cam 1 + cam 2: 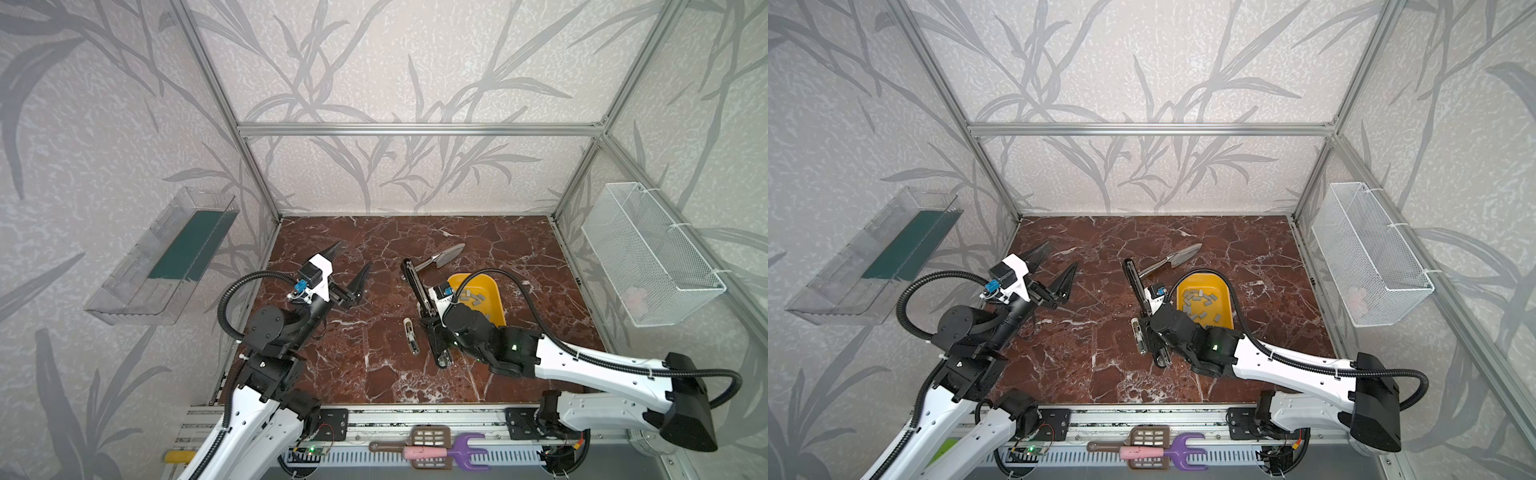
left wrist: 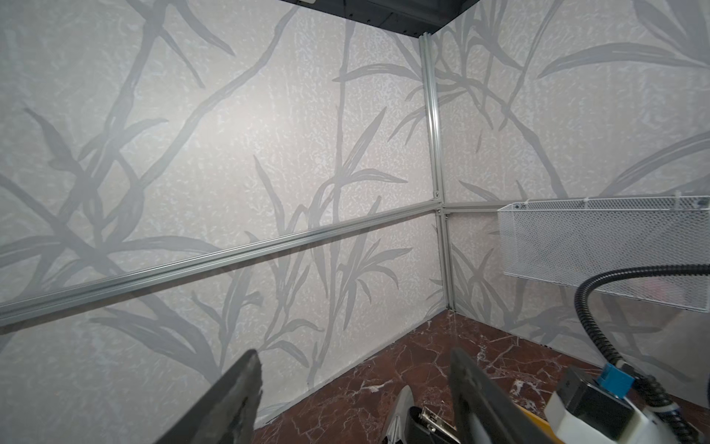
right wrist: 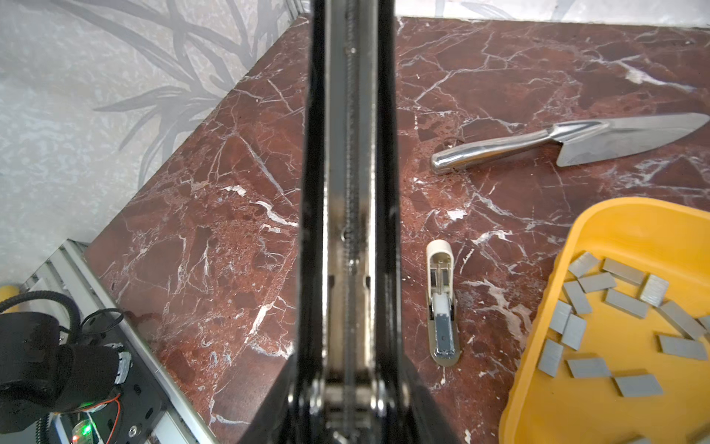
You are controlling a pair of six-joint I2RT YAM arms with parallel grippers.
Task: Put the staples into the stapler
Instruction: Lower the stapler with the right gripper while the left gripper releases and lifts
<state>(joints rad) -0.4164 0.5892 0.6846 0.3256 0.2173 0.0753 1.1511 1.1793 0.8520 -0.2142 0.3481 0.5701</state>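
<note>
Nothing readable anywhere: no lettering, brand, number or sign legible on the black stapler [image 3: 349, 192], the staples [image 3: 624, 303] or the yellow tray [image 3: 634, 223].
</note>
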